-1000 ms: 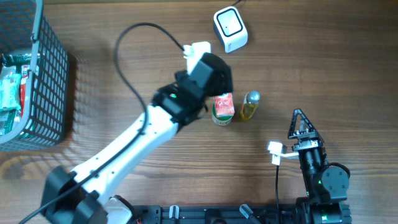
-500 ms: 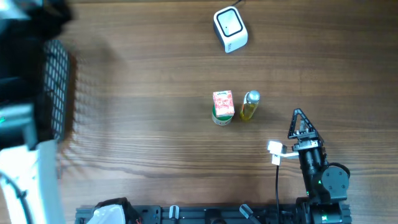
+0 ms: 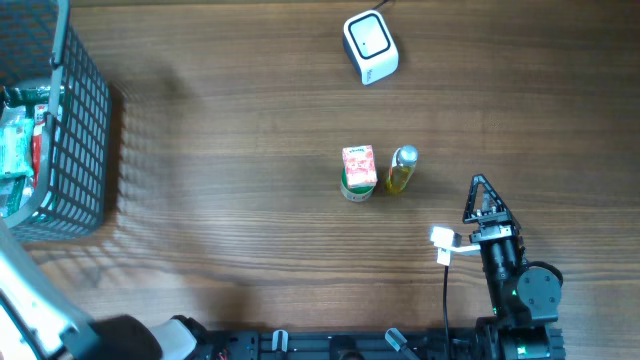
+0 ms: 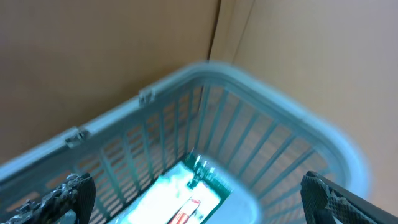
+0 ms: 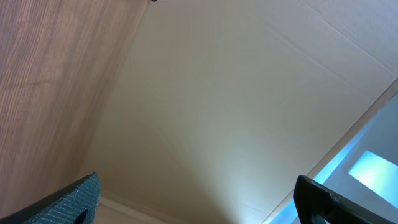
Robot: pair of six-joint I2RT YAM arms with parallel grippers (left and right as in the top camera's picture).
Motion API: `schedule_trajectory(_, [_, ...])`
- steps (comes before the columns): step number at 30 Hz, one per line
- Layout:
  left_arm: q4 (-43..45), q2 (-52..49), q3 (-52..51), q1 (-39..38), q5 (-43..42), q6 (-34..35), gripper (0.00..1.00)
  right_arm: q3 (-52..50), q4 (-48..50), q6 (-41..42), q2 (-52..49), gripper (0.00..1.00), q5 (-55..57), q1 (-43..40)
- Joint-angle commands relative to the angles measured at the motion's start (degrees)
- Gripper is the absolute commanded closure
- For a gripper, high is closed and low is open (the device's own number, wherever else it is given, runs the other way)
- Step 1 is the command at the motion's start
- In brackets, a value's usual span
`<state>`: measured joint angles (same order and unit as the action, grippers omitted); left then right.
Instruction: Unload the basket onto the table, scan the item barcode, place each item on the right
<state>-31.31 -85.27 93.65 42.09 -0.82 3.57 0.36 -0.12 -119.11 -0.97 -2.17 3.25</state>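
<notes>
Overhead: scanner (image 3: 370, 47) at the counter's (image 3: 220, 120) far side. Carton (image 3: 358, 172) and bottle (image 3: 402, 170) stand side by side, probably set aside. Right hand (image 3: 483, 200) is parked, spread. A second ago the left arm (image 3: 30, 300) was by the carton, but now it is beside the basket (image 3: 85, 120).
Left wrist: left hand (image 4: 199, 205) is spread and empty over the basket's packets (image 4: 186, 193), likely the next item.
Right wrist: right hand spread, holding nothing.

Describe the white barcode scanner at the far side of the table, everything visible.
The barcode scanner is a small white box with rounded corners that looks like plastic. Its upper face carries a dark-outlined, rounded square window. It sits skewed to the table's edges, directly on the wooden table. It stands alone, well apart from the carton and bottle, and no gripper touches it.
</notes>
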Motion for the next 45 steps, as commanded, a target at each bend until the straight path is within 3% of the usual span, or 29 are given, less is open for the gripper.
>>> schedule_trajectory(1, [-1.6,-7.1,0.1,0.6,-1.7,-9.0,0.01,0.0,0.1,-2.4,-0.2,0.00,-0.7,0.2])
schedule_trajectory(8, [-2.1,-19.4,0.1,1.1,-1.8,-16.1,0.01,0.0,0.1,-2.4,-0.2,0.00,-0.7,0.2])
schedule_trajectory(16, [-2.5,-31.5,0.1,1.1,-1.8,-32.4,0.01,0.0,0.1,-2.4,-0.2,0.00,-0.7,0.2])
schedule_trajectory(25, [-4.7,-34.7,0.1,1.1,-2.7,-39.1,0.05,0.0,0.1,-2.4,-0.2,0.00,-0.7,0.2])
schedule_trajectory(29, [-8.2,-34.7,0.1,1.0,-9.6,-44.0,0.11,0.0,0.1,-2.4,-0.2,0.00,-0.7,0.2])
schedule_trajectory(38, [-10.7,-34.0,0.1,0.9,-10.7,-43.6,0.25,0.0,0.1,-2.4,-0.2,0.00,-0.7,0.2])
schedule_trajectory(42, [-9.7,-31.5,0.1,0.8,-10.0,-43.2,0.26,0.0,0.1,-2.4,-0.2,0.00,-0.7,0.2])
schedule_trajectory(45, [-7.9,-28.9,0.1,0.8,-8.1,-39.2,0.26,0.0,0.1,-2.4,-0.2,0.00,-0.7,0.2])
